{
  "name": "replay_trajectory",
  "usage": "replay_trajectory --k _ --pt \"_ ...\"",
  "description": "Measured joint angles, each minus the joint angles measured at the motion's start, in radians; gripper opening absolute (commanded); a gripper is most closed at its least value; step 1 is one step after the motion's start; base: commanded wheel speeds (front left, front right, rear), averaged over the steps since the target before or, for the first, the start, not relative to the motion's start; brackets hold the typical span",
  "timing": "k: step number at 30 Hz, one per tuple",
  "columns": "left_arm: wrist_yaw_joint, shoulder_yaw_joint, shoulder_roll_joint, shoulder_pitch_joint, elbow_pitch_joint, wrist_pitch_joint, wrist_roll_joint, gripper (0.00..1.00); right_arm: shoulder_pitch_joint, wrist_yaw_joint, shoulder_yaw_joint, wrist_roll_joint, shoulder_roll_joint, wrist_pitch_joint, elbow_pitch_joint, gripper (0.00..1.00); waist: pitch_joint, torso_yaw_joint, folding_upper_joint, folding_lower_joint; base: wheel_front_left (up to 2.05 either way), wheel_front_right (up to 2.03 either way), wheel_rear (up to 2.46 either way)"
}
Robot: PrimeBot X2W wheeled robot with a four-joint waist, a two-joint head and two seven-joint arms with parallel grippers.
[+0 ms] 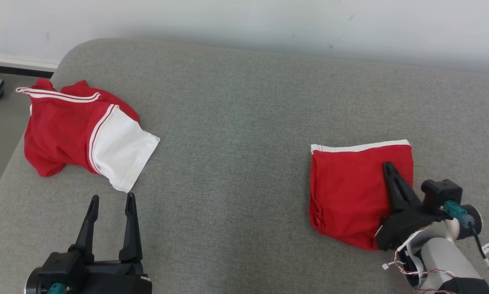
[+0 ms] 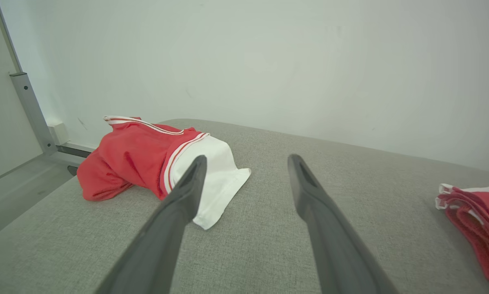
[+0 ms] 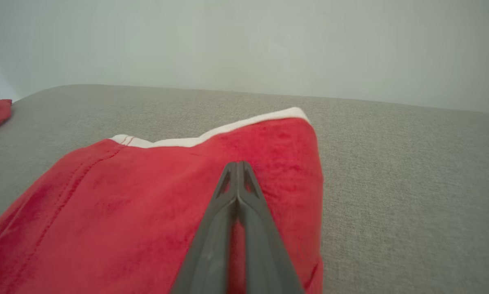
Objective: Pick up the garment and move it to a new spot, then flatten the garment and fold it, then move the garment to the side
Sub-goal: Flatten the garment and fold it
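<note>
My right claw [image 1: 387, 165] lies low over the folded red garment [image 1: 350, 183], its two dark fingers pressed together with no gap at the tips and no cloth visibly pinched between them. The right wrist view shows the same closed pair [image 3: 237, 164] pointing across the red fabric toward the white band along its far edge. Whether the fingertips rest on the cloth or hang just above it I cannot tell from these angles. The folded red garment sits flat on the right part of the grey cushion [image 1: 236, 163], a rough square with the white trim along the side nearest the wall [image 1: 244, 20] and stacked layers showing at its left edge. My left claw [image 1: 112, 197] stands wide apart and empty at the lower left, fingers pointing up the cushion, touching nothing. Just beyond its tips, near the cushion's left end, lies the crumpled red-and-white garment [image 1: 61, 130], bunched in a heap with white stripes across the top and a white panel spilling toward me. The left wrist view frames that heap [image 2: 134, 159] past one spread finger, with a corner of the folded piece [image 2: 477, 208] at the far right edge. The two garments lie well apart, with bare grey fabric between them.
</note>
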Motion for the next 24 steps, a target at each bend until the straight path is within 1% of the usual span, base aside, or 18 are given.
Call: replay_trajectory --k 6,14,18,24 --pt "0.002 -0.001 0.000 -0.005 0.001 0.000 -0.006 1.00 -0.009 0.000 0.023 -0.012 0.044 0.000 0.031 0.00 0.013 0.018 0.0000 0.0000 0.00 0.00 0.00" --pt "0.007 -0.008 0.000 -0.010 0.002 0.000 -0.009 1.00 0.018 0.000 0.109 -0.016 0.107 0.000 -0.019 0.00 0.011 0.028 0.0000 0.0000 0.00 0.00 0.00" --pt "0.009 -0.011 0.000 -0.009 0.001 0.000 -0.009 1.00 0.037 0.000 0.145 -0.005 0.124 0.000 -0.027 0.00 0.007 0.030 0.0000 0.0000 0.00 0.00 0.00" --pt "0.014 -0.006 0.000 -0.004 -0.002 0.000 -0.007 1.00 0.042 0.000 0.141 0.008 0.135 0.000 -0.065 0.00 -0.004 0.021 0.0000 0.0000 0.00 0.00 0.00"
